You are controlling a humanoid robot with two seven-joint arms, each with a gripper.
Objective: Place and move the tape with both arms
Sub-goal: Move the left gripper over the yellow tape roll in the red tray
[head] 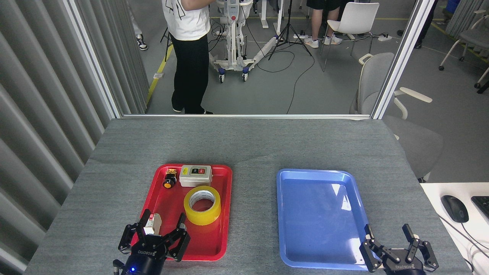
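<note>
Translucent yellow tape roll (202, 204) lies flat in the red plastic tray (225, 214) (left); left gripper (154, 232) near it, fingers spread wide; right gripper (397, 244) likewise spread, at the blue plastic tray (290, 214).

Black two-finger end effectors (154, 235) (397, 244), white ROBOTIQ lettering, blue light.

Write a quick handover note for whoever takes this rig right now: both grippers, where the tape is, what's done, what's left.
Left gripper: open, empty, at the near edge of the red tray.
Right gripper: open, empty, at the near right corner of the blue tray.
Tape: lying flat in the red tray, in front of the grey switch box, untouched.
Done: nothing visible yet.
Left: grasp the tape and move it; the blue tray holds nothing, likely the destination.
</note>
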